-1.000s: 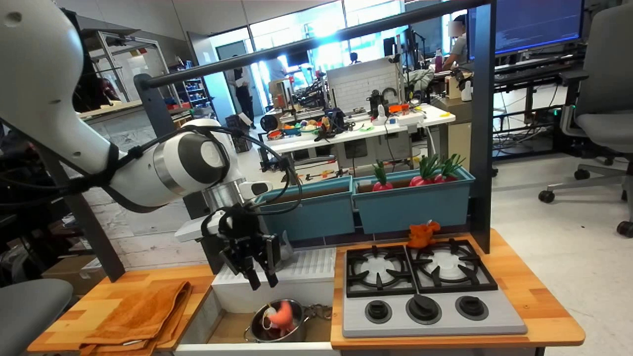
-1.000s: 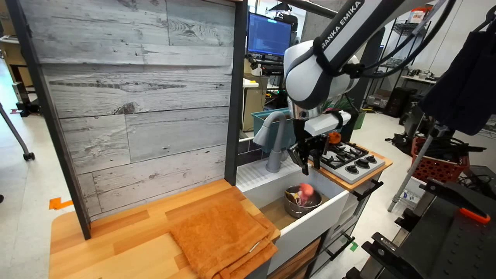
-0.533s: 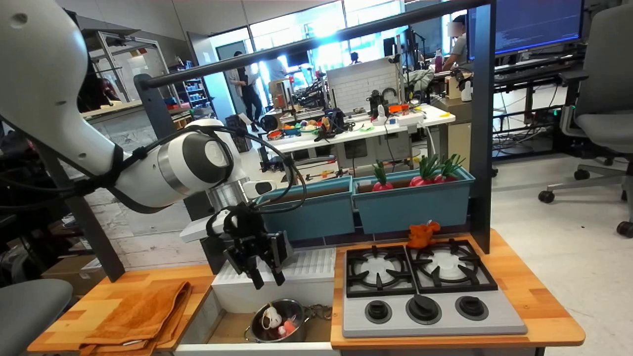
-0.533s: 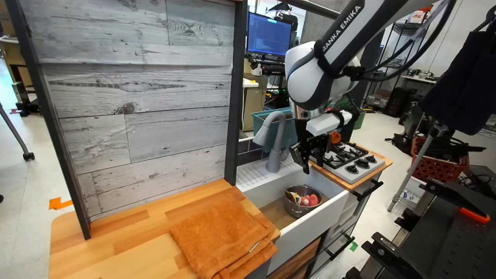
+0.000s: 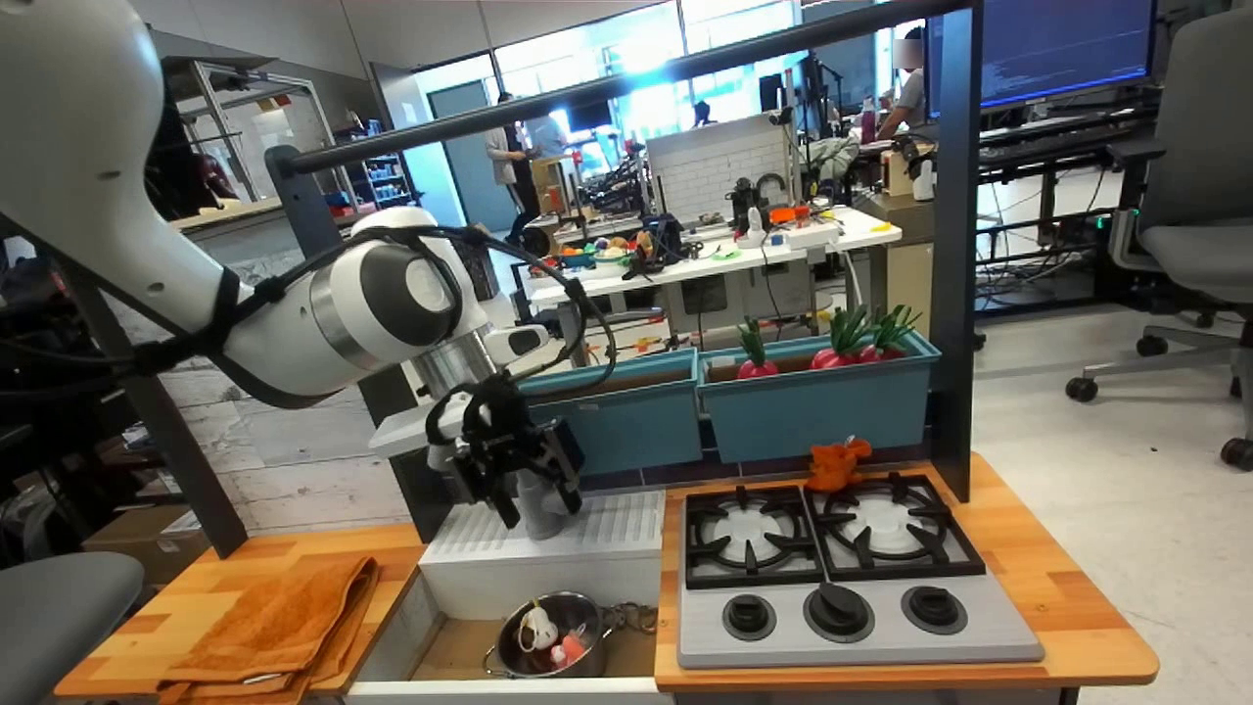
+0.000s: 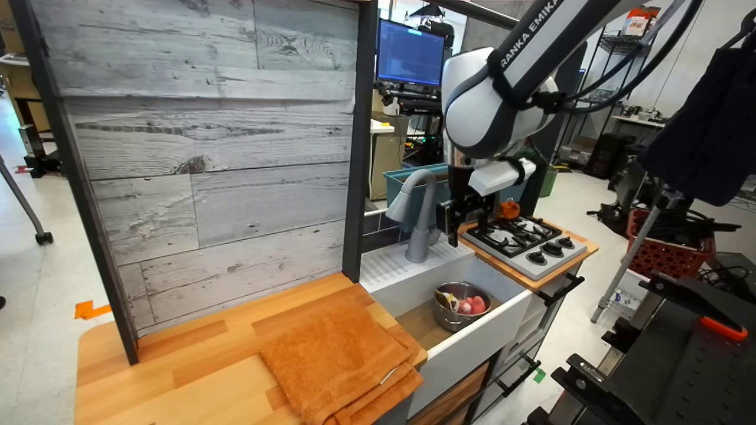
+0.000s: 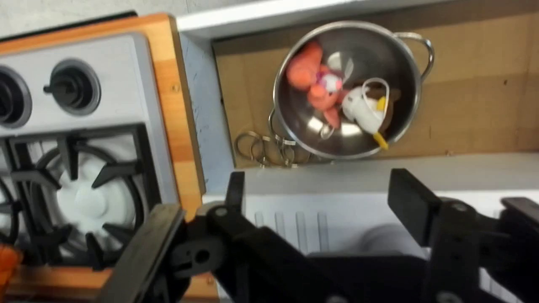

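Note:
My gripper [image 5: 540,506] is open and empty, raised over the white ridged back ledge [image 5: 626,519] of the sink. It also shows in the other exterior view [image 6: 468,231] and in the wrist view [image 7: 318,185]. The grey faucet [image 6: 419,218] is the thing nearest to it; I cannot tell how close. A steel pot [image 6: 452,321] with looped handles stands in the sink, below and in front of the gripper. Inside the pot, in the wrist view, lie a pink plush toy [image 7: 322,97] and a white toy with yellow parts [image 7: 364,110], side by side.
A stove [image 5: 861,627] with black grates and knobs is beside the sink. An orange plush [image 5: 835,465] sits behind it. A folded orange towel [image 6: 345,354] lies on the wooden counter. Blue planters [image 5: 822,406], one with radishes, hang behind. Metal rings [image 7: 273,149] lie near the pot.
The pink toy, blurred and sticking up in the pot a second ago, now lies low inside it. My gripper has moved up and back from the pot, toward the faucet, and its fingers look wider apart.

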Robot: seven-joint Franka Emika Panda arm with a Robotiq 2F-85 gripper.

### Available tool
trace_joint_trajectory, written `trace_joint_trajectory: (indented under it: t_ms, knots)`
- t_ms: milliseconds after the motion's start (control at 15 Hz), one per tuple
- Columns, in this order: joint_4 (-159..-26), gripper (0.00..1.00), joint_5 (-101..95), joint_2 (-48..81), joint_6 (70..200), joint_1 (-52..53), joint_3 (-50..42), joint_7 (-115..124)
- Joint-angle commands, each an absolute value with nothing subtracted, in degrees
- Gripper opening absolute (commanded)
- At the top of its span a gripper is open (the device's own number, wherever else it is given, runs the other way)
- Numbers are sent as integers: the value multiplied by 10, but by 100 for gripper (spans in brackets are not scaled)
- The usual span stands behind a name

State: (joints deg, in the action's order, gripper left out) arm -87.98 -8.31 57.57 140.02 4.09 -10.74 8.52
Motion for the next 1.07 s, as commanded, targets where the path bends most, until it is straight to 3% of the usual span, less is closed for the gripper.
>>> trace_joint_trajectory:
  t_ms: [0,600,733,1000]
  knots:
    - [-964,100,-66,473,1496,-14,-88,47]
    - [-935,100,-28,430,1483,-90,-122,77]
    - [-921,100,-41,470,1605,-86,-134,86]
    - [-808,100,1,584,1700,-118,-133,100]
